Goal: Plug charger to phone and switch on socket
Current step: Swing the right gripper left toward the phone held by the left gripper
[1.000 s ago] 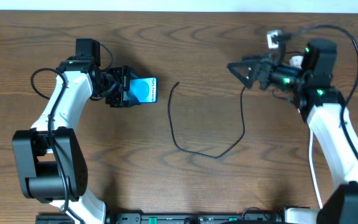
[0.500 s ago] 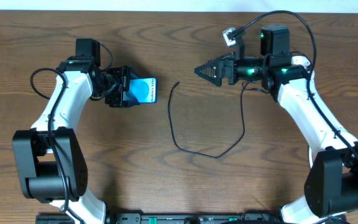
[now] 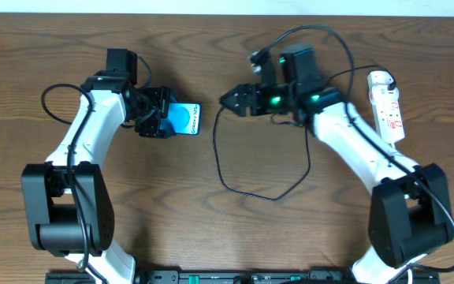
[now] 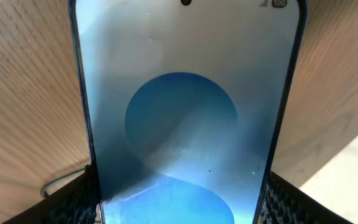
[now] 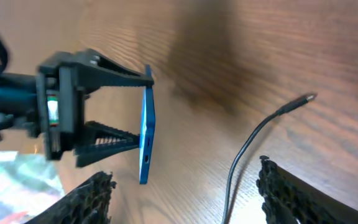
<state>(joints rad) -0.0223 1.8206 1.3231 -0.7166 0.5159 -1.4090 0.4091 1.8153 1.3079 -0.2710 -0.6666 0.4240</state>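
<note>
My left gripper (image 3: 166, 113) is shut on the phone (image 3: 186, 120), gripping its two long edges. In the left wrist view the blue screen (image 4: 185, 124) fills the frame between the finger pads (image 4: 73, 199). In the right wrist view the phone (image 5: 146, 124) shows edge-on, its port end facing the camera. The charger, a thin black cable (image 3: 247, 189), loops across the table with its plug tip (image 3: 225, 106) just right of the phone. My right gripper (image 3: 228, 100) hovers open over that tip. The cable (image 5: 241, 155) runs between its fingers (image 5: 291, 193), untouched. The white socket (image 3: 388, 105) lies at the far right.
The cable's far end rises toward the right arm (image 3: 345, 126) and passes under it. A pale strip (image 3: 227, 6) runs along the back edge of the wooden table. Both arm bases stand at the near edge.
My right arm has swung left across the table, from beside the socket to over the cable's plug tip, uncovering the socket. The left gripper and phone have shifted slightly.
</note>
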